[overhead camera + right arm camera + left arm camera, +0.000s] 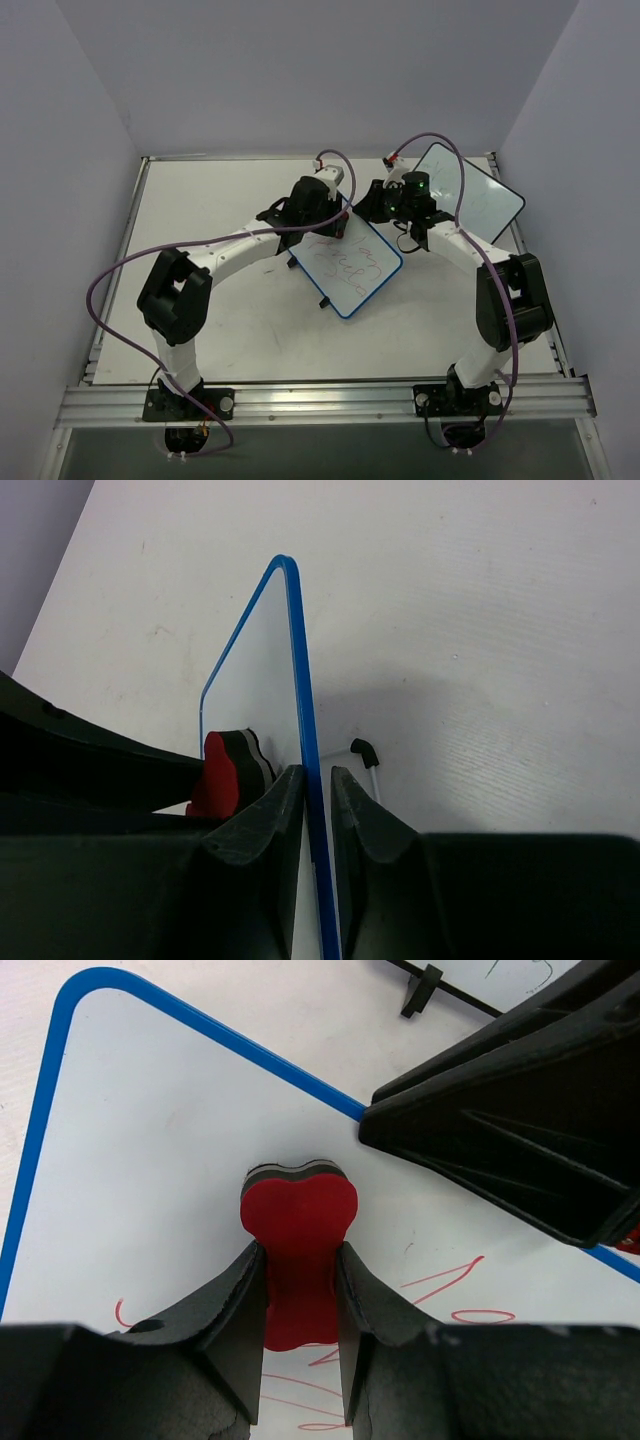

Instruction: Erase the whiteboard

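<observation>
A blue-framed whiteboard [352, 268] with red scribbles stands tilted in the table's middle. My left gripper [300, 1270] is shut on a red, bone-shaped eraser [298, 1210] with a black and grey backing, pressed flat on the board's upper part [150, 1160]; red writing [450, 1285] lies below it. In the top view the left gripper [318, 212] is at the board's far corner. My right gripper [317, 780] is shut on the board's blue edge [297, 650], holding it; the eraser shows left of it [225, 770]. The right gripper [372, 205] is at the board's far right edge.
A second whiteboard with a black frame [470, 195] lies at the back right, part under the right arm. A thin white stand leg with a black tip [366, 755] rests on the table behind the held board. The table's raised edges run left and right.
</observation>
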Controlling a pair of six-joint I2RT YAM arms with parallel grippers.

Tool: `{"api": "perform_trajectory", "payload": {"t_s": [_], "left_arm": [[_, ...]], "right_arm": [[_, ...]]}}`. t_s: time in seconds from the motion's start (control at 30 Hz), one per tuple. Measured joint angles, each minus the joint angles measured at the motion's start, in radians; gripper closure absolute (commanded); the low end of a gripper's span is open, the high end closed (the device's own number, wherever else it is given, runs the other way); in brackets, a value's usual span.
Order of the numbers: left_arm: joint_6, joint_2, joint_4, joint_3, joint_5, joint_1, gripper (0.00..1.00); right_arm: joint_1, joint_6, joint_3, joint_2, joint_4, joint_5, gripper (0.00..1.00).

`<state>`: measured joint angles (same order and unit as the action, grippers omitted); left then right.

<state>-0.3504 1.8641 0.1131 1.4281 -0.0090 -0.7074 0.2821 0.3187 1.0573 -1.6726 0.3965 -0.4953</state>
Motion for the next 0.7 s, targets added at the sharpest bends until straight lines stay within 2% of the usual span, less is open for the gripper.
{"api": "perform_trajectory", "payload": {"t_s": [0.4, 0.7], "left_arm": [[-0.001, 0.032, 0.011, 0.023, 0.066, 0.060, 0.98], [-0.001, 0.039, 0.008, 0.033, 0.109, 0.062, 0.98]], "right_arm": [[0.000, -0.005, -0.001, 0.000, 0.005, -0.021, 0.90], [-0.001, -0.013, -0.001, 0.000, 0.005, -0.042, 0.89]]}}
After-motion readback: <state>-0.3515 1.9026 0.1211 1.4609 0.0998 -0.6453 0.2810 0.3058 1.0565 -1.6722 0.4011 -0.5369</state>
